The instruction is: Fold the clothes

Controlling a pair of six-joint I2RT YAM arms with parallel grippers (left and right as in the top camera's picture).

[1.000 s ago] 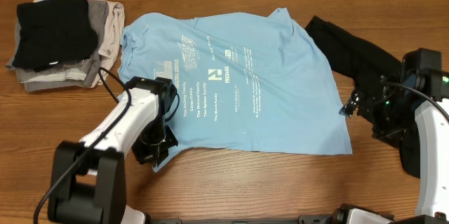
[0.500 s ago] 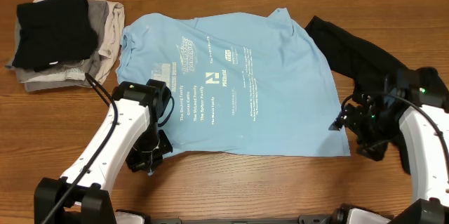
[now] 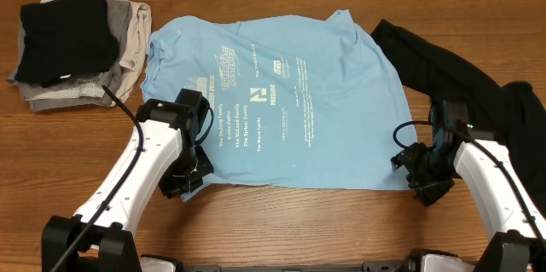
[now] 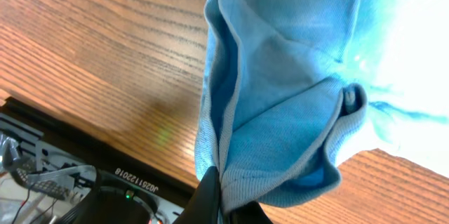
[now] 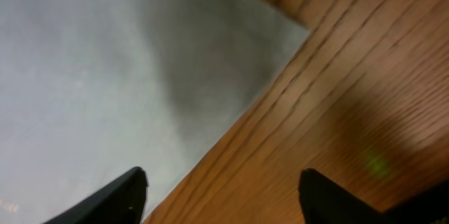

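The light blue T-shirt (image 3: 281,101) with white lettering lies spread flat in the middle of the table. My left gripper (image 3: 189,175) is at its front left corner, shut on a bunched fold of the blue fabric (image 4: 280,147). My right gripper (image 3: 418,174) is open at the shirt's front right corner; in the right wrist view its jaws straddle the hem corner (image 5: 231,76), one finger over cloth, one over wood. A large black garment (image 3: 444,72) lies at the right, partly under the right arm.
A stack of folded clothes (image 3: 77,46), black on top of beige and grey, sits at the back left. Bare wooden table (image 3: 299,221) runs along the front edge.
The right arm has swung left and in to the shirt's front right corner. The left gripper shifted left, then slightly back right, holding the front left corner; the shirt's front edge is pulled straighter.
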